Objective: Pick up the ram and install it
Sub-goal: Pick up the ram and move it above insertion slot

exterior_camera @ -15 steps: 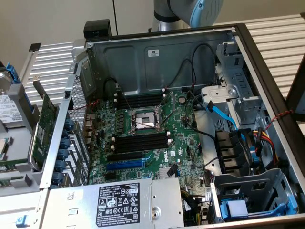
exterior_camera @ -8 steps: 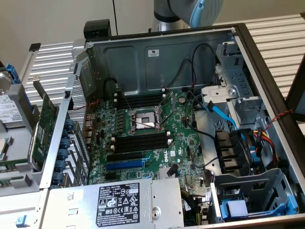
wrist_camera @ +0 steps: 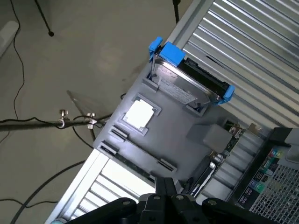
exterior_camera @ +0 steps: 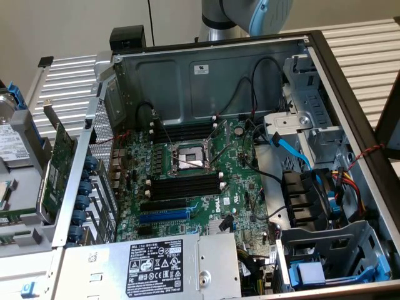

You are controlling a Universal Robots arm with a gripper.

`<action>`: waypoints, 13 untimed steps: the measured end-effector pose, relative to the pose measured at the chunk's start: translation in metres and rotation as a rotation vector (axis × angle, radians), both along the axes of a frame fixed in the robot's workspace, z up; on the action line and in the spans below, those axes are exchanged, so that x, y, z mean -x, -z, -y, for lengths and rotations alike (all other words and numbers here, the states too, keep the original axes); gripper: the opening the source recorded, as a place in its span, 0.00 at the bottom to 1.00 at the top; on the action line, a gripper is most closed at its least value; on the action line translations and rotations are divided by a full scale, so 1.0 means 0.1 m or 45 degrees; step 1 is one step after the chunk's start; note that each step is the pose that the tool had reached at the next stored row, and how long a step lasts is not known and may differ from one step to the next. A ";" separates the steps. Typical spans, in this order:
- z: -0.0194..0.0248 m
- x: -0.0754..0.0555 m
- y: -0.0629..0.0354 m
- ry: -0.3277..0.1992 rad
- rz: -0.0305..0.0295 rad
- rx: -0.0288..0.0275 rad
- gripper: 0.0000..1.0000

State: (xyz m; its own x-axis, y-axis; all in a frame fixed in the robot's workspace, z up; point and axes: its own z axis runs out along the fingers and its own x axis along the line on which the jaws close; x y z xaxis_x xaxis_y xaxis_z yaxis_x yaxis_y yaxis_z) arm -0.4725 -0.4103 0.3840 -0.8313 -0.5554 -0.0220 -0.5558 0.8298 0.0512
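Observation:
My gripper (wrist_camera: 169,187) is shut, its black fingers pressed together with nothing between them. It hovers above a grey holder (wrist_camera: 187,121) that stands outside the computer case. A thin dark strip (wrist_camera: 133,162) lies along the holder's edge close to the fingertips; I cannot tell whether it is the ram. In the exterior view the open case shows the motherboard (exterior_camera: 187,181) with black memory slots (exterior_camera: 184,187) that have white end clips, on both sides of the processor socket (exterior_camera: 187,159). The arm's grey and blue joint (exterior_camera: 250,15) is behind the case's back wall.
A hard drive in a blue carrier (wrist_camera: 191,79) sits on the grey holder. A wider green expansion card (exterior_camera: 59,156) leans at the exterior view's left of the case. Cables (exterior_camera: 294,153), black fans (exterior_camera: 306,200) and the power supply (exterior_camera: 156,269) crowd the case. Floor cables (wrist_camera: 42,122) lie beyond the table.

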 end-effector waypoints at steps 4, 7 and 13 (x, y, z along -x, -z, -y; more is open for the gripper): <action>0.000 0.00 0.005 -0.093 -0.0001 0.0001 0.11; 0.000 0.00 0.008 -0.162 0.0000 0.0000 0.11; 0.000 0.00 0.015 -0.300 0.0000 0.0001 0.11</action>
State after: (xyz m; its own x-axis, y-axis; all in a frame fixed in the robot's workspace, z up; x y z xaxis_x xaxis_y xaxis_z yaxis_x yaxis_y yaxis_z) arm -0.4725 -0.4103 0.3825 -0.6784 -0.7344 -0.0219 -0.7344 0.6768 0.0512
